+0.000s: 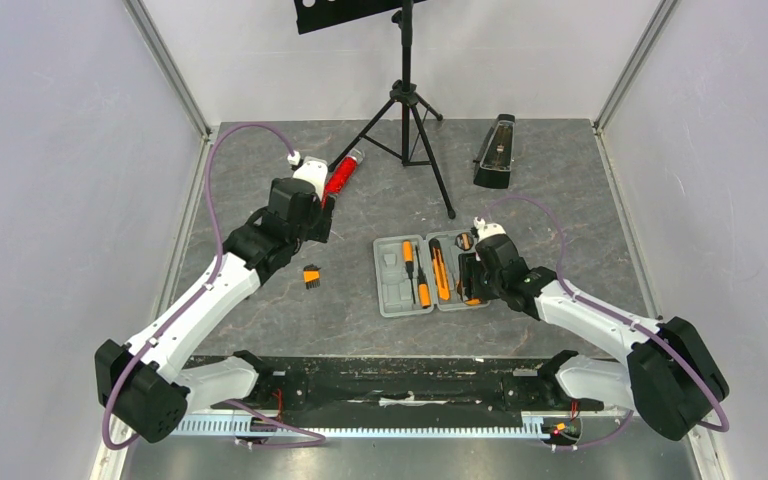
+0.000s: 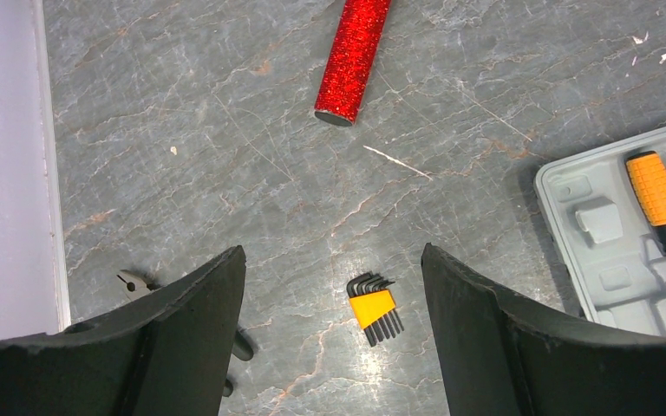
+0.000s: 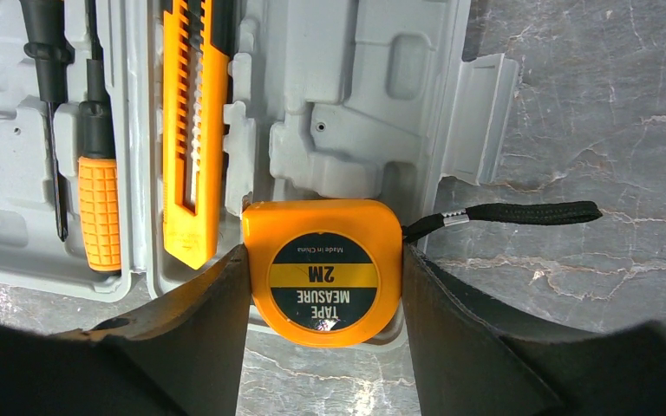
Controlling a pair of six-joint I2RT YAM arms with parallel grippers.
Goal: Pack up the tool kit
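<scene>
The grey tool kit case lies open at the table's middle, and also shows in the right wrist view. It holds an orange knife and orange-handled screwdrivers. My right gripper is shut on the orange tape measure over the case's near corner. The tape measure's black strap trails out over the table. My left gripper is open and empty, above an orange-and-black hex key set that lies on the table left of the case. Pliers are half hidden behind my left finger.
A red glittery cylinder lies beyond the hex keys. A black music-stand tripod stands at the back centre. A black metronome stands at the back right. White walls close off the table's left and right sides.
</scene>
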